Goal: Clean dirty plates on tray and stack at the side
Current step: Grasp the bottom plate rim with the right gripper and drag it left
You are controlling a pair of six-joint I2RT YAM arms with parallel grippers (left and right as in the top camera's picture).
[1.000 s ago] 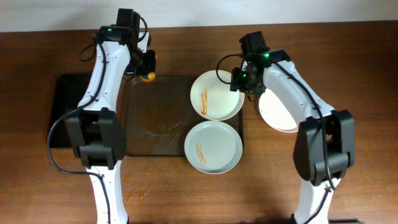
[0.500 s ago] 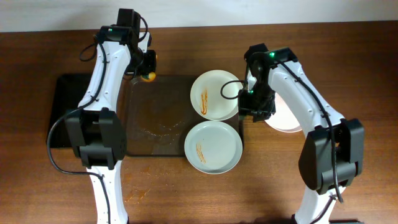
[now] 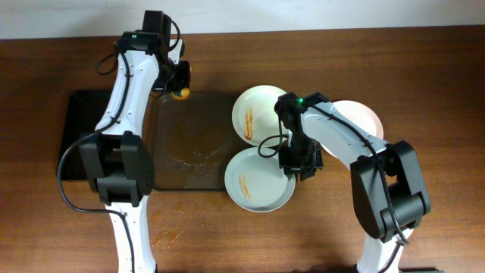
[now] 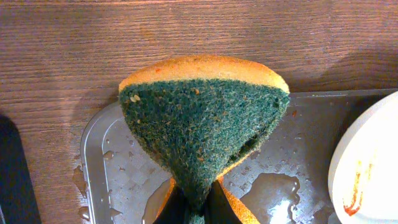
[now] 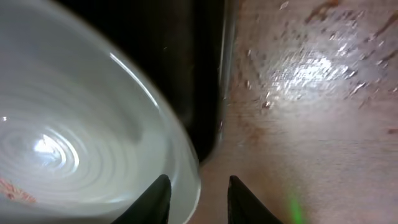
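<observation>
The dark tray holds a white plate with an orange streak and a pale blue-green plate with streaks. A second white plate lies on the table right of the tray, partly under my right arm. My right gripper is open at the pale plate's right rim. In the right wrist view its fingers straddle that rim. My left gripper is shut on a green and orange sponge, held over the tray's far left corner.
A narrow black tray lies left of the big tray. Water drops sit on the big tray's floor. Sauce smears mark the table at the front left. The tray's right rim runs close by my right fingers.
My right arm swung from the far side by the white plates toward the front, to the pale blue-green plate's right rim. The left arm and sponge have not moved.
</observation>
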